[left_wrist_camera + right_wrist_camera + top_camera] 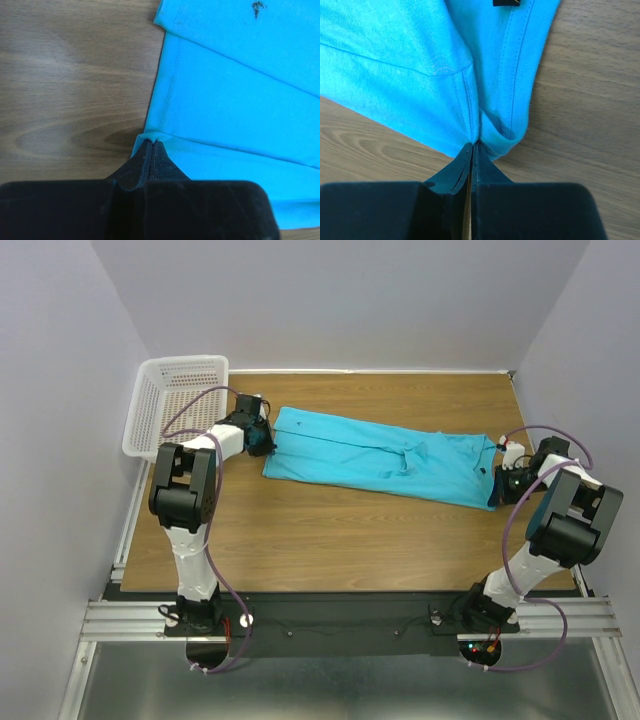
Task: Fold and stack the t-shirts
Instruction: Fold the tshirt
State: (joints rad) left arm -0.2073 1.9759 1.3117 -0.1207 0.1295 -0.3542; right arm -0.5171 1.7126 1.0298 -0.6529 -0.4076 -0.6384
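Note:
One turquoise t-shirt lies folded lengthwise into a long band across the wooden table, running from back left to right. At its left end, my left gripper is shut on the hem edge; the left wrist view shows the cloth pinched at the fingertips of that gripper. My right gripper is shut on the shirt's right end, by the ribbed collar, and the fabric bunches where this gripper pinches it.
A white mesh basket stands at the table's back left corner, just behind my left arm. The wooden table stretches in front of the shirt. Walls close in the back and both sides.

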